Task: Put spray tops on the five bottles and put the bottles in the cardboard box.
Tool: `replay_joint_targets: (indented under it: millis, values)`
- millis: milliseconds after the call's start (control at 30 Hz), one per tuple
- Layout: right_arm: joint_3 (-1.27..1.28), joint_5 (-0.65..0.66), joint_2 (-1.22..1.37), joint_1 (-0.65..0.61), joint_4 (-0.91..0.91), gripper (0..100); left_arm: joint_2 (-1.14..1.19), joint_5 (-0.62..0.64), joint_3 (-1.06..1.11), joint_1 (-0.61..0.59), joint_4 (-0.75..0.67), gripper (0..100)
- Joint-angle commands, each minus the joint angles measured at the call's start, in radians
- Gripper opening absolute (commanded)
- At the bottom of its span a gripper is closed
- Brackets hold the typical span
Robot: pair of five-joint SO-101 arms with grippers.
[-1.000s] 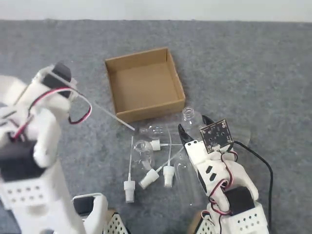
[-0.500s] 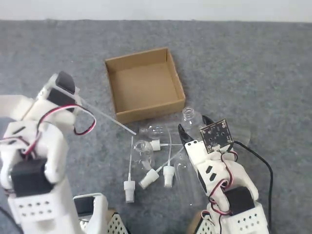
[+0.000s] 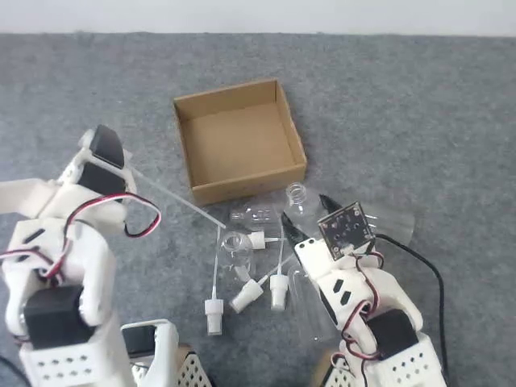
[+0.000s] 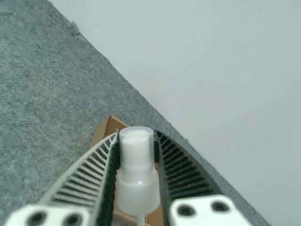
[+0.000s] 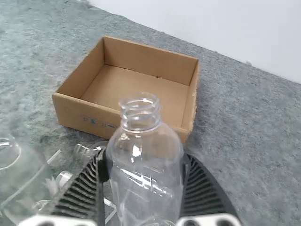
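Brown cardboard box [image 3: 250,184] stands open in the high view, with loose spray tops [image 3: 246,295] and clear bottles [image 3: 237,245] lying between the two grippers. In the left wrist view, the left gripper [image 4: 136,137] clamps a white spray top [image 4: 137,181] between its jaws, with the box just past the tips. In the right wrist view, the right gripper [image 5: 142,160] holds an uncapped bottle [image 5: 141,136], neck past the tips, with the box beyond.

The left gripper [image 4: 136,137] is closed on a white spray top [image 4: 137,174]. Its two fingers [image 4: 96,165] have black ribbed pads, and these press on both sides of the spray top. Behind the gripper a corner of the cardboard box [image 4: 104,132] lies on the grey carpet [image 4: 42,94]. Beyond the carpet rises a plain pale wall [image 4: 211,70].
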Motion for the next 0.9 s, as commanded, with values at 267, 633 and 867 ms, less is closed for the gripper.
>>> replay_joint_targets:
  millis: [267, 633, 867]
  values:
    - [0.043, 0.014, -0.021, -0.022, -0.147, 0.6, -0.153, 0.006, 0.131, 0.115, -0.112, 1]
    - [0.097, 0.015, -0.021, -0.096, -0.237, 0.6, -0.359, 0.006, 0.297, 0.117, -0.222, 1]
    - [0.098, 0.017, -0.021, -0.108, -0.232, 0.6, -0.463, 0.006, 0.403, 0.117, -0.322, 1]
